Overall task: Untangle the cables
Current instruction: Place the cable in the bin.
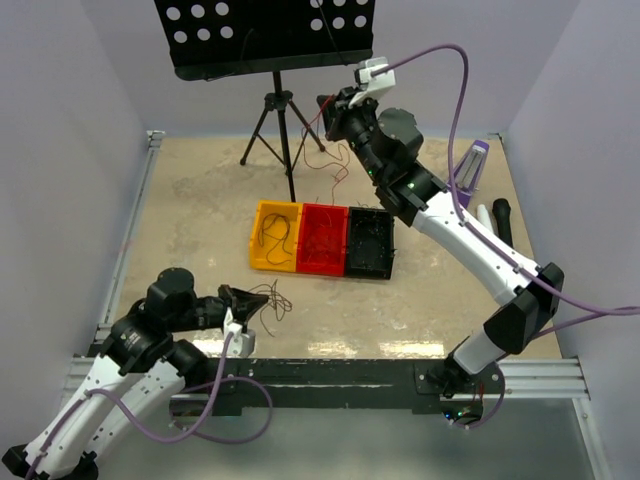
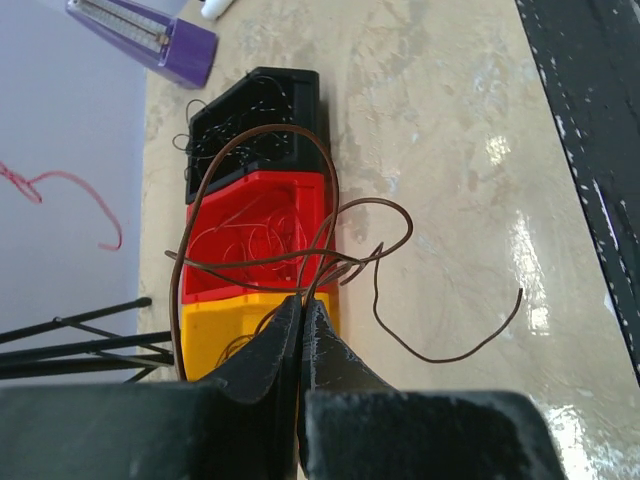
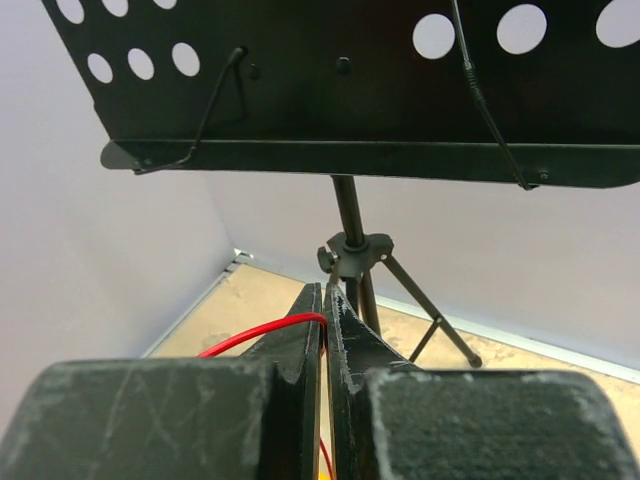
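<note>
1. The surface (image 1: 190, 210) is a beige, mottled slab, glossy toward the front. Pale lilac walls (image 1: 50, 150) close it in on three sides.
2. A black perforated music stand (image 1: 265, 35) rises on a tripod at the far edge.
3. Three small bins sit mid-surface, touching in a row: yellow bin (image 1: 275, 237), red bin (image 1: 322, 240) and black bin (image 1: 368, 243), each with thin wires inside.
4. A purple metronome (image 1: 470, 170) is near the right wall.
5. The left end effector (image 1: 240, 297), low at the near left, is clamped on dark cables (image 1: 272, 298) that loop in the air above the surface.
6. The right end effector (image 1: 328, 108), raised beside the stand, is pinched on a red cable (image 3: 255, 335).
</note>
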Controlling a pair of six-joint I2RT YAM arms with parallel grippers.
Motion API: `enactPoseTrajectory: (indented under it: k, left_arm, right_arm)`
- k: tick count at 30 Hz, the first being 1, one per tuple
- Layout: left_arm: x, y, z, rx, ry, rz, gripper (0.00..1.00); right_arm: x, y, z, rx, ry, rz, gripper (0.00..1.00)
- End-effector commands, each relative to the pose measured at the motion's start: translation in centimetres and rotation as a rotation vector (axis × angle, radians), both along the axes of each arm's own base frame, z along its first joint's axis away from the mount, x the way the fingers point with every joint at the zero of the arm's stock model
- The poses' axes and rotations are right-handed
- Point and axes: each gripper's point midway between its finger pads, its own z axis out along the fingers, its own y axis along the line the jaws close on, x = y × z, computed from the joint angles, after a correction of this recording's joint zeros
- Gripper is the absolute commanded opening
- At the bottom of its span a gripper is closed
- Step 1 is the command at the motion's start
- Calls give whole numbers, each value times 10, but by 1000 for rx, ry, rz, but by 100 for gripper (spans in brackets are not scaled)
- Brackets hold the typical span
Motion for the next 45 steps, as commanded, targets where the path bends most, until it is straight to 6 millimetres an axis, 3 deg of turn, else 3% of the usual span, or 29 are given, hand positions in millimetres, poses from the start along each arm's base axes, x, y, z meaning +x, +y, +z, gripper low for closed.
enactPoseTrajectory:
  k: [1,18,28,30,37,45]
  left_arm:
    - [-11,3,-12,43,-32,-67,0]
    - [0,-6,13,-58,-32,-20,0]
    - [6,-9,36,-112,-49,1,0]
    - [8,-9,40,-123,-55,15,0]
    - [13,-8,43,-137,-67,39,0]
    - [16,-10,48,-149,-85,42,0]
  right_arm:
    - [-6,-2,28,71,-62,44,0]
    - [18,23,-67,-35,61,66,0]
    - [28,35,-136,-55,143,67,0]
    - [30,33,-157,-78,176,49,0]
    - [10,35,-213,-100,270,47,0]
    - [6,38,-268,-105,403,38,0]
